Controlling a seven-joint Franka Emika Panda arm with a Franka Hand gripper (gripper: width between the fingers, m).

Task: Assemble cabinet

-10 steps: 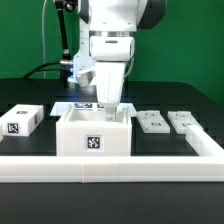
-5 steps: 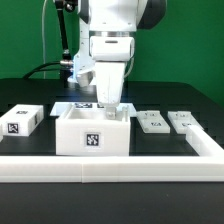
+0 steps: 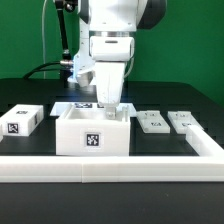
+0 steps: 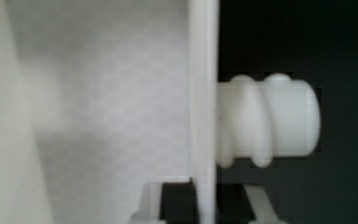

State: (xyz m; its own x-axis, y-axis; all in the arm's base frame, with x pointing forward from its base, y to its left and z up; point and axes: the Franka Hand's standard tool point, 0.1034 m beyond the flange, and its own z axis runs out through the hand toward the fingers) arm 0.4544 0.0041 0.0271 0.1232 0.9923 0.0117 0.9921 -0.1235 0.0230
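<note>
The cabinet box, a white open-topped body with a square tag on its front, stands mid-table. My gripper reaches straight down onto the box's back wall. In the wrist view a thin white wall runs between my two dark fingers, and the gripper is shut on it. A ribbed white peg sticks out of that wall. Two flat front panels with small knobs lie at the exterior view's right. A white block with a tag lies at the left.
A white L-shaped rail runs along the front and up the exterior view's right side. The marker board lies behind the box. The robot's white base and black cables stand at the back.
</note>
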